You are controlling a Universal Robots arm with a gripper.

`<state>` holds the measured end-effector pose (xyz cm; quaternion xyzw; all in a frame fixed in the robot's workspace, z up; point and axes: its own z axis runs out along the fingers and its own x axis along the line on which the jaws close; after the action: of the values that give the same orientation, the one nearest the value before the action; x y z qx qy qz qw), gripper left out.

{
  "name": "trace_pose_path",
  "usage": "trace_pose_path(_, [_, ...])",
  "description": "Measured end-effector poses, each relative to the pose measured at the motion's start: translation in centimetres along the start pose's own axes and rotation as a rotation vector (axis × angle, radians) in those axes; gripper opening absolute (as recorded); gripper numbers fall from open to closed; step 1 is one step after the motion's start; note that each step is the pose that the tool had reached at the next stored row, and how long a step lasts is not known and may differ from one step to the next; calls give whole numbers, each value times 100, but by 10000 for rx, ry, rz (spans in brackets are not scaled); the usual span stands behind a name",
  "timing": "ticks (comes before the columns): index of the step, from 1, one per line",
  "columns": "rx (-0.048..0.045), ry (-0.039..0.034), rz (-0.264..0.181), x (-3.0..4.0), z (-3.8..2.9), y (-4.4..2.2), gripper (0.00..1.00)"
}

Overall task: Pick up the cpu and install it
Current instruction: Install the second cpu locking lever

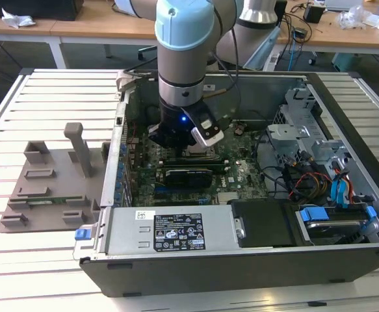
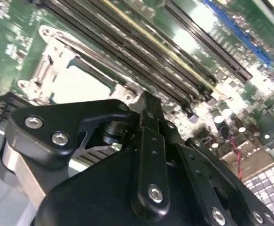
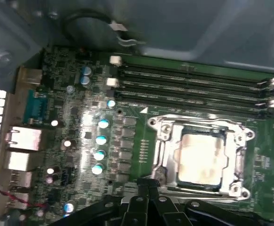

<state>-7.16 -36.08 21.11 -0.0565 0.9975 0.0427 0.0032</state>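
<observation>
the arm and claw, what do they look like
The arm has light blue joint caps over silver-grey cylindrical segments, with a black wrist section showing a small blue light. The claw is matte black, built of flat linkage bars joined by silver screws.

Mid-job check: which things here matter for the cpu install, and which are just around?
Job:
cpu, lying in the socket
gripper, just beside the socket
motherboard

Just around:
memory slots
power supply
drive cage
grey fixture outside the case

Bright overhead light glares white off the cpu [image 3: 200, 157]; both wrist views are soft, the exterior view sharper.
</observation>
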Motion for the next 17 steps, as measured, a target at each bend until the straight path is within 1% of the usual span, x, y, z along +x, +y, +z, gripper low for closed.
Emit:
trace_pose_path(1, [-4, 46, 1, -67, 2, 9, 11])
trace_pose_path(3, [-5, 106, 8, -154, 3, 22, 11])
trace_pose_path(4, [-2, 147, 10, -214, 5, 31, 11])
trace_pose_path(5, [1, 176, 14, -256, 6, 39, 11])
trace_pose_path(7, [15, 252, 21, -383, 11, 65, 11])
trace_pose_path(8, [26, 272, 21, -440, 12, 82, 11])
trace_pose_path(9, [35, 283, 20, -473, 13, 98, 11])
trace_pose_path(10, [84, 294, 26, -525, 21, 164, 11])
trace_pose_path(11, [119, 298, 26, -534, 22, 195, 11])
trace_pose_path(12, [208, 307, 23, -546, 21, 249, 11])
trace_pose_path(13, [243, 314, 20, -549, 7, 269, 11])
trace_pose_path(17, [291, 319, 19, -552, -66, 282, 11])
